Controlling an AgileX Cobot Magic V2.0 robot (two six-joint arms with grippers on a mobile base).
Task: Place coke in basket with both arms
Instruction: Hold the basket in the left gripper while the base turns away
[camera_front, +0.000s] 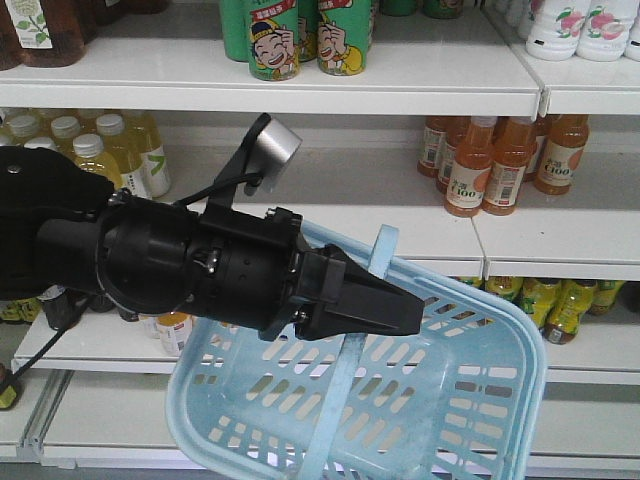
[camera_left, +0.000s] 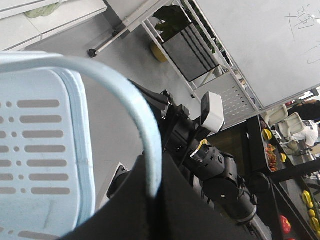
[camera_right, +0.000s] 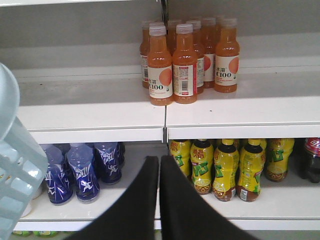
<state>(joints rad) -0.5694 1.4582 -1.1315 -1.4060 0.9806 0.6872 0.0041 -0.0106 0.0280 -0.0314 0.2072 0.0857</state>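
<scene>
- your left gripper (camera_front: 412, 314) clamps the basket (camera_front: 535, 352) by its handle; tilted, it could slip.
- right gripper (camera_right: 159, 165) closed, empty; reach the coke (camera_right: 312, 159) so and you'll topple it.

Orange C100 juice bottles (camera_right: 172, 70) stand clustered on a white shelf (camera_right: 240, 112); one level below, yellow-labelled bottles (camera_right: 225, 170) right, blue-wrapped bottles (camera_right: 82, 172) left

Left fingers (camera_left: 117, 217) pinch the curved hoop handle (camera_left: 152, 160) of the basket (camera_left: 45, 150).
</scene>
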